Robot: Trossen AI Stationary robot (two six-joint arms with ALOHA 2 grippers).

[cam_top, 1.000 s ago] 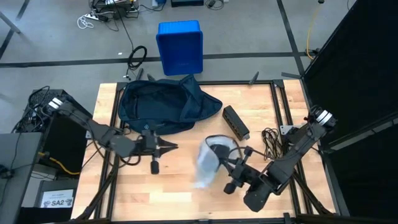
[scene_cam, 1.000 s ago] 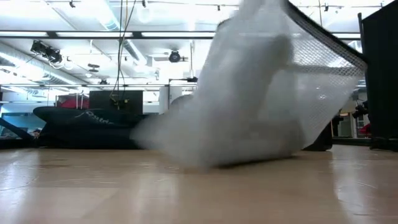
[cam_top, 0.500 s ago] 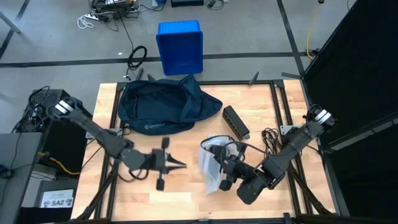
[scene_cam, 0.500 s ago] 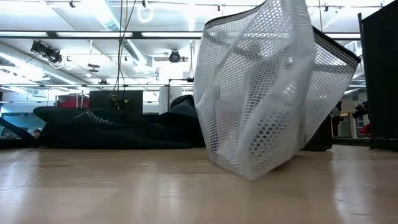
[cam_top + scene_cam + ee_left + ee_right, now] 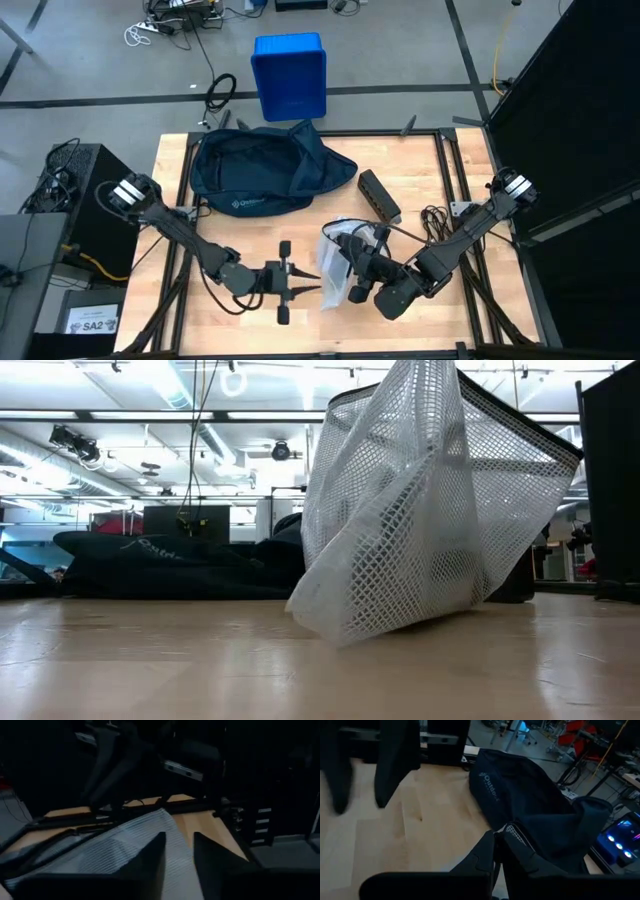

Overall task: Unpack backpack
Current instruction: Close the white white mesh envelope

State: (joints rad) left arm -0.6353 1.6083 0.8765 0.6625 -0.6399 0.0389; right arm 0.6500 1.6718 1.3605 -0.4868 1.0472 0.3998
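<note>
High view shows the backpack (image 5: 262, 172) lying slack at the far side of the tabletop (image 5: 230, 240), near the left arm's side, while a white mesh bag (image 5: 338, 265) hangs over the near middle. The right hand (image 5: 358, 268) is pinched shut on the bag's dark rim, holding it up so its bottom just meets the wood. The left hand (image 5: 312, 289) hovers beside the bag with its fingers a little parted and gripping nothing. This looks like the step of setting down an item taken out of the backpack; next the left hand probably needs to catch the mesh or steady it so the right can let go. White lettering on the backpack reads roughly "Outdoor"; a floor label reads "SA2" (image 5: 93, 325).
</note>
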